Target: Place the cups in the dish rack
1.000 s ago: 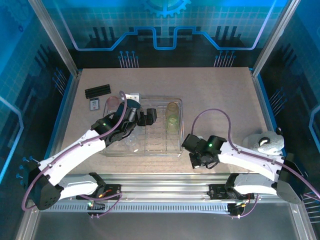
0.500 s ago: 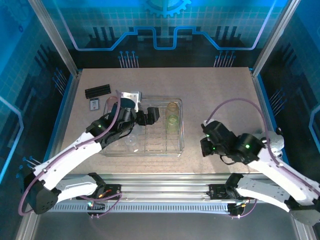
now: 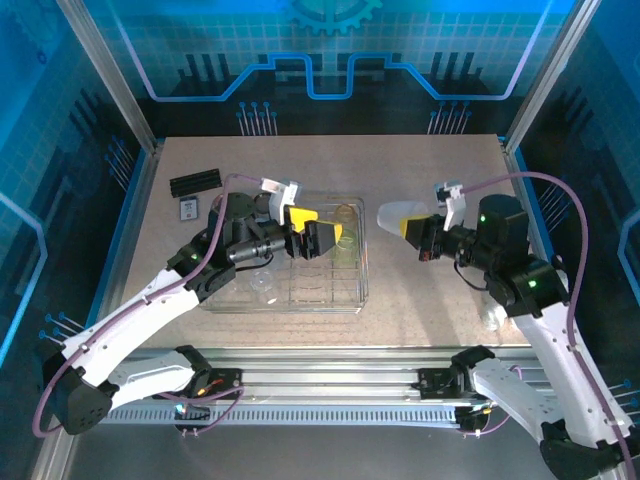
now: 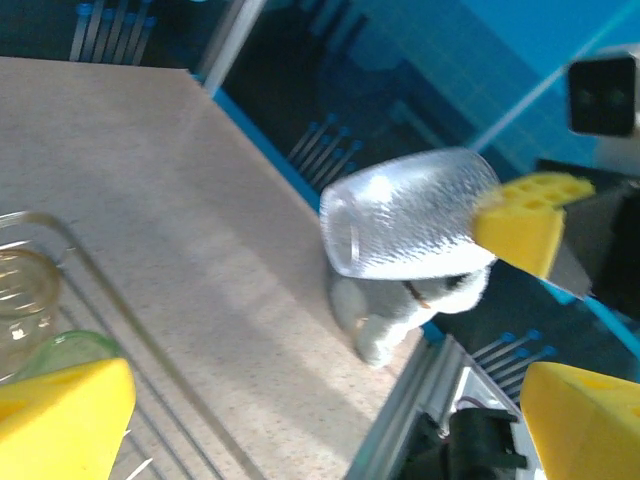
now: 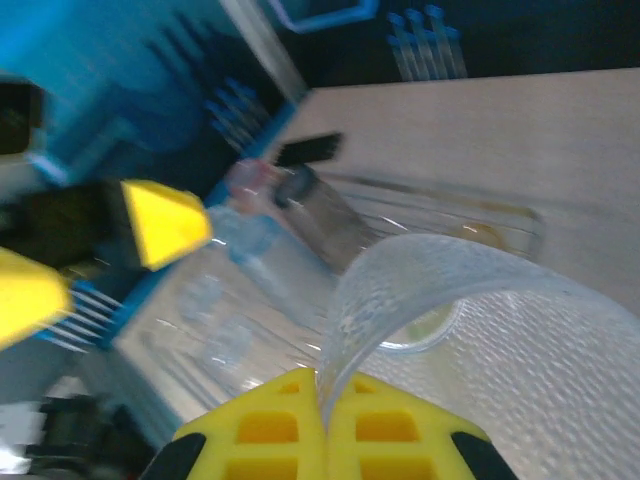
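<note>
Right of centre in the overhead view, my right gripper [image 3: 414, 228] is clamped on the rim of a clear cup [image 3: 394, 212]. It holds the cup in the air, tipped on its side, with the closed end pointing left toward the rack [image 3: 361, 300]. The cup hangs just beside the rack's right edge, apart from it. From the right wrist camera I see the two yellow pads [image 5: 385, 428] pressed together with the cup's [image 5: 500, 330] wall pinched between them.

Left of that, my left gripper [image 3: 318, 228] hovers over the upper part of the rack with its jaws spread wide and nothing between them. Its own camera looks across the table [image 4: 150, 170] at the held cup [image 4: 410, 230], with a rack wire [image 4: 100, 290] at the lower left of the frame.

Inside the rack I can make out a green cup [image 3: 348, 248] near the upper right corner and a short clear one [image 3: 263, 283] near the lower left. Blurred in the right wrist view, a smoky grey cup [image 5: 322, 215] and a pinkish cup [image 5: 243, 180] sit by the rack's far end. A black bar [image 3: 195, 183] lies on the table at the upper left, close to the rack.
</note>
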Robot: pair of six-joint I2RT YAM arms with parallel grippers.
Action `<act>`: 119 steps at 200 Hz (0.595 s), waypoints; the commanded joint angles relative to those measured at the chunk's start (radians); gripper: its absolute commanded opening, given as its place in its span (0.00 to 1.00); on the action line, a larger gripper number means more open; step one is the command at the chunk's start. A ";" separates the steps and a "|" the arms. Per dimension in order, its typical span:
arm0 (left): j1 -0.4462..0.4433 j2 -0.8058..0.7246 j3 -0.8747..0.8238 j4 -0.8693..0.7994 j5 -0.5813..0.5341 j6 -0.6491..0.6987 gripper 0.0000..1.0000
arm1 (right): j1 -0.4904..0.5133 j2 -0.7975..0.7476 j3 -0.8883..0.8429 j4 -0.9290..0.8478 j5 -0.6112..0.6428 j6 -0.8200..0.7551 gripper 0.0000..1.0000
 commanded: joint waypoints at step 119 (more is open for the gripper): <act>0.016 0.063 0.031 0.327 0.316 -0.146 0.99 | -0.013 0.073 -0.103 0.786 -0.632 0.488 0.00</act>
